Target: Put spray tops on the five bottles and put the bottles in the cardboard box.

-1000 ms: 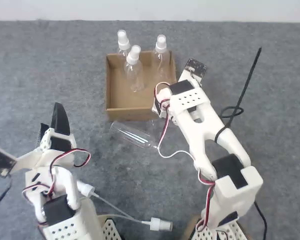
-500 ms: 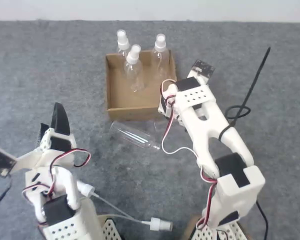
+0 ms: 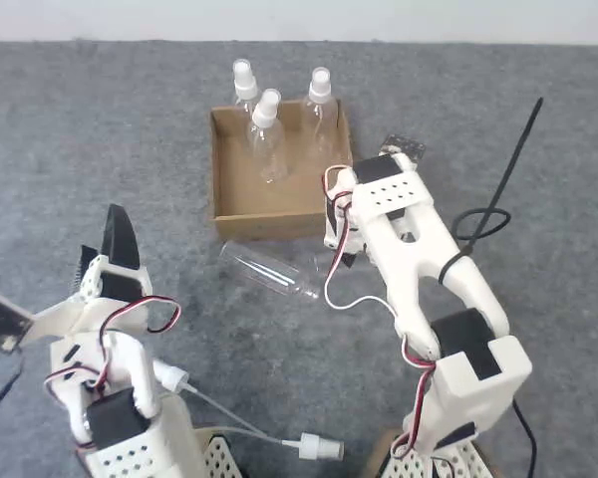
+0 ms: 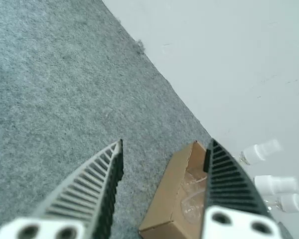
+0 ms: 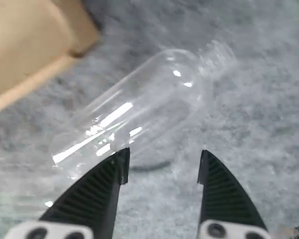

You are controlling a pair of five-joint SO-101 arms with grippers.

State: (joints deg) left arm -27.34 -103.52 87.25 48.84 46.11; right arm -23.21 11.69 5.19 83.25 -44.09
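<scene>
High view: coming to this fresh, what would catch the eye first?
A clear uncapped bottle lies on its side on the grey carpet just in front of the cardboard box, with the right gripper close above it, jaws open. Three capped bottles stand at the box's far side. A loose spray top lies near the arms' bases.

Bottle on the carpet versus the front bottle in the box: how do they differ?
The carpet bottle lies on its side outside the box; the front bottle stands upright inside. The carpet bottle's neck is bare; the front bottle wears a white spray top. Both are clear.
</scene>
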